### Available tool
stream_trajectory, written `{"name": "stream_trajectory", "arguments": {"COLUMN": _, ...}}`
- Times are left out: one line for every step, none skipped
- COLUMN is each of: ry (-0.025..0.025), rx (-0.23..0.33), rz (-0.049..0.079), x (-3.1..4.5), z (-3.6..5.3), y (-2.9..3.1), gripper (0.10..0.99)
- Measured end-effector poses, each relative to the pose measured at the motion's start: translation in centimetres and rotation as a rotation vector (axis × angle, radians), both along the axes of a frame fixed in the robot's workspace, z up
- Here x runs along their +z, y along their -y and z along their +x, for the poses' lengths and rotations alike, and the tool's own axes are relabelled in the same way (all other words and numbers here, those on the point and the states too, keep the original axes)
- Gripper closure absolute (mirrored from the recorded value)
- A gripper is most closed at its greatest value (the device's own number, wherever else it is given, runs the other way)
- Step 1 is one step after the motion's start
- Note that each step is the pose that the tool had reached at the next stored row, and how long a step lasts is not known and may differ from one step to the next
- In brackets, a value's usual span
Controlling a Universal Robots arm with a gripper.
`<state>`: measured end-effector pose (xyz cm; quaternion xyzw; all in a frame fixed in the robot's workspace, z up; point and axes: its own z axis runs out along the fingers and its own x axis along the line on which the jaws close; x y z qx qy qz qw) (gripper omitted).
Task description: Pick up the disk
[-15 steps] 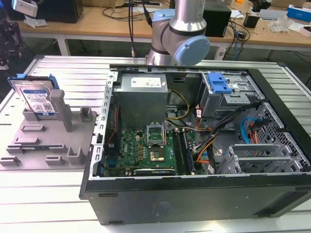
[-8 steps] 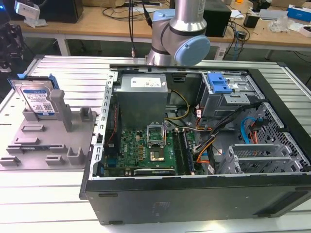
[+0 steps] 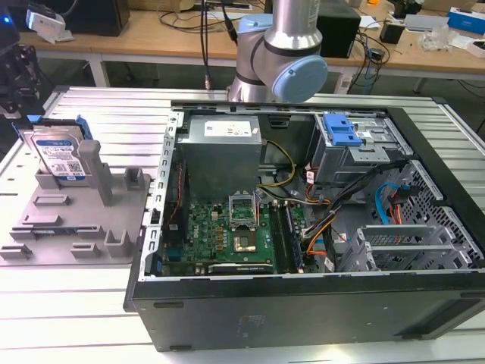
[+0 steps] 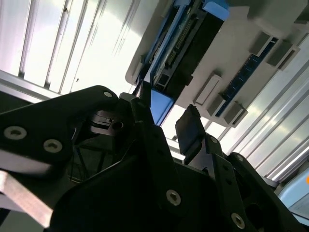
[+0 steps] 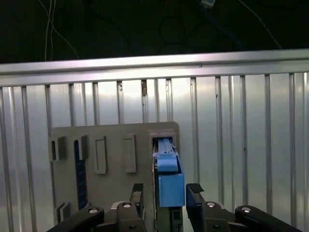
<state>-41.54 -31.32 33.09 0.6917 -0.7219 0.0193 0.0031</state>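
One slatted metal table bears fixture and disk; wooden benches behind.

grey fixture at the edge of the slatted table on the exterior view's left; open PC case just beside it, motherboard exposed
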Motion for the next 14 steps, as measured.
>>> {"name": "stream_trajectory", "arguments": {"ry": 0.0000, "rx": 0.000, "rz": 0.000, "x": -0.07, "z": -0.01, "y": -0.03, "gripper": 0.604}}
{"name": "stream_trajectory", "arguments": {"ry": 0.0001, "rx": 0.001, "rz": 0.000, "x": -0.20, "z": -0.01, "y": -0.06, "gripper": 0.604}}
{"name": "stream_trajectory", "arguments": {"ry": 0.0001, "rx": 0.001, "rz": 0.000, "x": -0.29, "z": -0.03, "y": -0.09, "gripper": 0.604}}
{"name": "stream_trajectory", "arguments": {"ry": 0.0001, "rx": 0.002, "rz": 0.000, "x": -0.51, "z": -0.07, "y": -0.12, "gripper": 0.604}}
{"name": "stream_trajectory", "arguments": {"ry": 0.0001, "rx": 0.002, "rz": 0.000, "x": -0.61, "z": -0.10, "y": -0.13, "gripper": 0.604}}
{"name": "stream_trajectory", "arguments": {"ry": 0.0002, "rx": 0.003, "rz": 0.000, "x": -0.70, "z": -0.12, "y": -0.13, "gripper": 0.604}}
{"name": "stream_trajectory", "arguments": {"ry": 0.0001, "rx": 0.004, "rz": 0.000, "x": -0.81, "z": -0.15, "y": -0.13, "gripper": 0.604}}
{"name": "stream_trajectory", "arguments": {"ry": 0.0000, "rx": 0.004, "rz": 0.001, "x": -0.89, "z": -0.16, "y": -0.13, "gripper": 0.604}}
{"name": "stream_trajectory", "arguments": {"ry": 0.0001, "rx": 0.005, "rz": 0.001, "x": -0.99, "z": -0.18, "y": -0.13, "gripper": 0.604}}
{"name": "stream_trajectory", "arguments": {"ry": 0.0001, "rx": 0.006, "rz": 0.001, "x": -1.14, "z": -0.20, "y": -0.13, "gripper": 0.604}}
{"name": "stream_trajectory", "arguments": {"ry": 0.0000, "rx": 0.007, "rz": 0.002, "x": -1.31, "z": -0.22, "y": -0.13, "gripper": 0.604}}
{"name": "stream_trajectory", "arguments": {"ry": 0.0001, "rx": 0.007, "rz": 0.002, "x": -1.40, "z": -0.23, "y": -0.13, "gripper": 0.604}}
{"name": "stream_trajectory", "arguments": {"ry": 0.0002, "rx": 0.008, "rz": 0.002, "x": -1.49, "z": -0.23, "y": -0.13, "gripper": 0.604}}
{"name": "stream_trajectory", "arguments": {"ry": 0.0001, "rx": 0.008, "rz": 0.002, "x": -1.62, "z": -0.24, "y": -0.13, "gripper": 0.604}}
